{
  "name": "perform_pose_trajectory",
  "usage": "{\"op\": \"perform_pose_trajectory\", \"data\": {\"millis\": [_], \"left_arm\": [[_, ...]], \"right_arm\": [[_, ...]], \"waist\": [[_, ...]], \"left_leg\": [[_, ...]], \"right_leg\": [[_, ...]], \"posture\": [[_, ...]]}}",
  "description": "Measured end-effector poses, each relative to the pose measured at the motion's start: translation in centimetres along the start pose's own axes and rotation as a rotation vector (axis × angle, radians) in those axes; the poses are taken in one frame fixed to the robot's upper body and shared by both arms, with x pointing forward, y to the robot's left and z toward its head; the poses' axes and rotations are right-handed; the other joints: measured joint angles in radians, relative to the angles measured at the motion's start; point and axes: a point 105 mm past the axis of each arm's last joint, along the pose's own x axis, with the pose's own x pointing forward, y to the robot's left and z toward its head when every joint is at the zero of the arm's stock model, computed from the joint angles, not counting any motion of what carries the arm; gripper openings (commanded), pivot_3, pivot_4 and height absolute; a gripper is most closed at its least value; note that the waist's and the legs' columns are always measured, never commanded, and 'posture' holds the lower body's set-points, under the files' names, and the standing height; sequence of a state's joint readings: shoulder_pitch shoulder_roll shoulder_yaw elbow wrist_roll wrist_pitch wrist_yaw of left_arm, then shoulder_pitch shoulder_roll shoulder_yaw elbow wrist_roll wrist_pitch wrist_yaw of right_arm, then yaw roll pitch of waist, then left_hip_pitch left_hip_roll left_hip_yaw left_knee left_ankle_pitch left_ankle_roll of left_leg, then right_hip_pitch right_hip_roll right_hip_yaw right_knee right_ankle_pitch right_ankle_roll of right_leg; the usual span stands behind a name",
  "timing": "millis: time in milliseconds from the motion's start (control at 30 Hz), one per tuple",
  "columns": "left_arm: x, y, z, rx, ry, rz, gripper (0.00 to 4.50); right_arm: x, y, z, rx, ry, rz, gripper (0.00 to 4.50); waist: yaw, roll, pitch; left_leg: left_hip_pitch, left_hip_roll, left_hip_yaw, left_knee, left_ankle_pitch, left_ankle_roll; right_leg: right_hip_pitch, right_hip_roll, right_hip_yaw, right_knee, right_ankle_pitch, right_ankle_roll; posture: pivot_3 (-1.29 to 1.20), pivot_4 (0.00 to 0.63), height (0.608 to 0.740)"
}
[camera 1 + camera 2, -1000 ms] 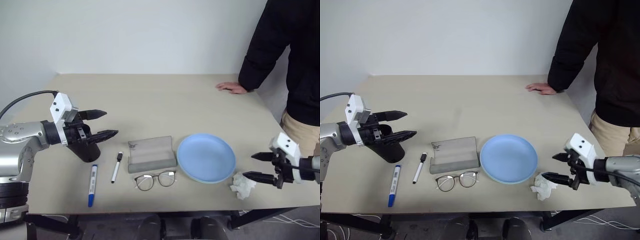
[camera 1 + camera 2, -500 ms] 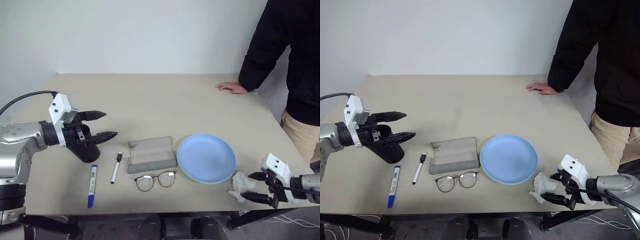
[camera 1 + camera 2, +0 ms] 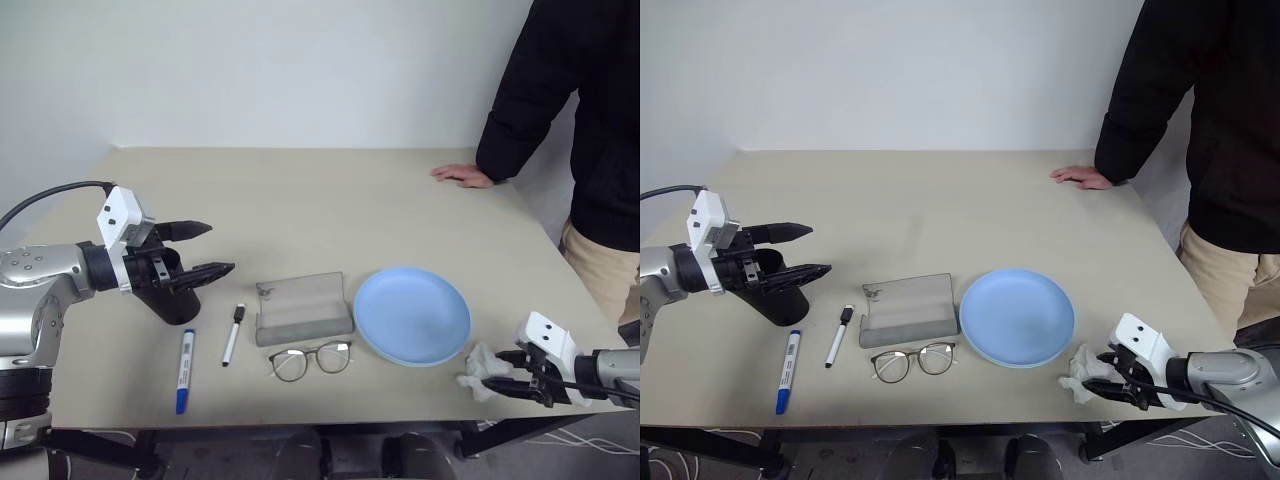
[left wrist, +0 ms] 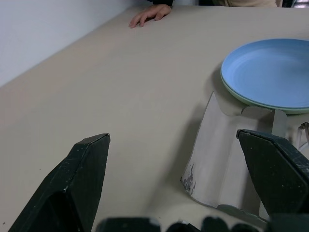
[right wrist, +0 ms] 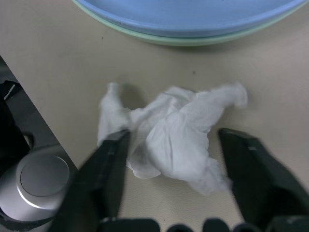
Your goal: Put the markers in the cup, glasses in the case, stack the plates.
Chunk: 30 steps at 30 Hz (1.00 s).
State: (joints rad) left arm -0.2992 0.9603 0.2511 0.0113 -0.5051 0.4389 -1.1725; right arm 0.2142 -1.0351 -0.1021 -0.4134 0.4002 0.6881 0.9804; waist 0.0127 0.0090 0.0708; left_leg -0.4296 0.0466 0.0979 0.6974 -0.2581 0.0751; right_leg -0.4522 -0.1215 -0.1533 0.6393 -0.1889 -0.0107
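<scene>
Two round shallow plates (image 3: pixel 412 315) lie stacked on the beige bench (image 3: pixel 330 200), the light blue one on top and a pale green rim showing beneath it in the right wrist view. Just beside the stack, toward the robot's left, sits the grey fabric-textured rectangular case (image 3: pixel 303 308), open, with its lid standing up. The round-lens glasses with a thin dark wire frame (image 3: pixel 310 360) lie just in front of the case, on the near side, folded with lenses clear. Further left of the case rest the thin white marker with a black cap (image 3: pixel 232 335) and the thicker white marker with a blue cap and blue label (image 3: pixel 185 370), both flat and apart from each other. The black tapered plastic cup (image 3: pixel 170 296) stands beyond the blue marker, under the left gripper (image 3: pixel 207 248), whose fingers are spread wide and empty. Right of the plates, at the bench's near edge, the right gripper (image 5: pixel 171 145) straddles a crumpled white tissue (image 5: pixel 169 135), its fingers either side of it; whether they grip it I cannot tell. A person's hand (image 3: pixel 462 176) rests flat at the far edge.
</scene>
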Motion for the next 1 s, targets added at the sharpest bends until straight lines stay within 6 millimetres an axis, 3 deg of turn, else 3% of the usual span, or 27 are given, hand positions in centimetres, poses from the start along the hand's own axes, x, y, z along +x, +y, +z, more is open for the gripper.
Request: {"op": "perform_pose_trajectory", "data": {"millis": [167, 500, 600, 733, 867, 1000], "left_arm": [[0.0, 0.0, 0.0, 0.001, 0.0, 0.0, 4.5], [0.1, 0.1, 0.1, 0.012, -0.008, 0.009, 4.5], [0.1, 0.2, 0.1, 0.011, -0.014, 0.013, 4.5], [0.2, 0.4, 0.3, 0.018, -0.025, 0.02, 4.5], [0.3, 0.5, 0.3, 0.024, -0.022, 0.024, 4.5], [0.3, 0.4, 0.3, 0.028, -0.019, 0.023, 4.5]], "right_arm": [[-0.1, -0.5, 0.5, -0.019, -0.011, -0.007, 0.31], [-2.6, -5.2, 3.2, -0.068, -0.065, -0.101, 0.31], [-4.1, -7.4, 6.0, -0.117, -0.135, -0.174, 0.31], [-5.6, -8.5, 10.7, -0.209, -0.247, -0.229, 0.31], [-3.5, -6.9, 13.4, -0.258, -0.324, -0.152, 0.31], [0.6, -4.5, 13.2, -0.254, -0.314, -0.033, 0.31]], "waist": [[0.0, 0.0, 0.0], [0.0, 0.0, 0.0], [-0.002, 0.0, 0.0], [-0.002, 0.0, 0.0], [-0.002, -0.002, -0.001], [0.0, -0.003, -0.001]], "left_leg": [[0.0, 0.0, 0.0, 0.0, 0.0, 0.0], [0.0, -0.001, 0.001, 0.0, 0.0, 0.0], [0.0, 0.0, 0.002, 0.0, 0.0, 0.0], [0.0, 0.001, 0.003, 0.0, 0.0, 0.0], [-0.001, 0.001, 0.003, 0.0, 0.0, -0.001], [-0.001, -0.001, 0.003, 0.001, 0.0, -0.001]], "right_leg": [[0.0, 0.0, 0.0, 0.0, 0.0, 0.0], [0.0, 0.0, 0.0, 0.001, 0.0, 0.0], [-0.001, 0.001, 0.0, 0.001, 0.0, 0.0], [-0.003, 0.001, 0.0, 0.002, 0.0, 0.0], [-0.003, 0.002, 0.001, 0.003, 0.0, 0.0], [-0.003, 0.001, 0.001, 0.003, 0.0, 0.0]], "posture": [[0.0, 0.0, 0.697], [0.0, 0.0, 0.697], [0.0, 0.0, 0.697], [0.0, 0.0, 0.697], [0.0, 0.0, 0.697], [0.0, 0.0, 0.697]]}}
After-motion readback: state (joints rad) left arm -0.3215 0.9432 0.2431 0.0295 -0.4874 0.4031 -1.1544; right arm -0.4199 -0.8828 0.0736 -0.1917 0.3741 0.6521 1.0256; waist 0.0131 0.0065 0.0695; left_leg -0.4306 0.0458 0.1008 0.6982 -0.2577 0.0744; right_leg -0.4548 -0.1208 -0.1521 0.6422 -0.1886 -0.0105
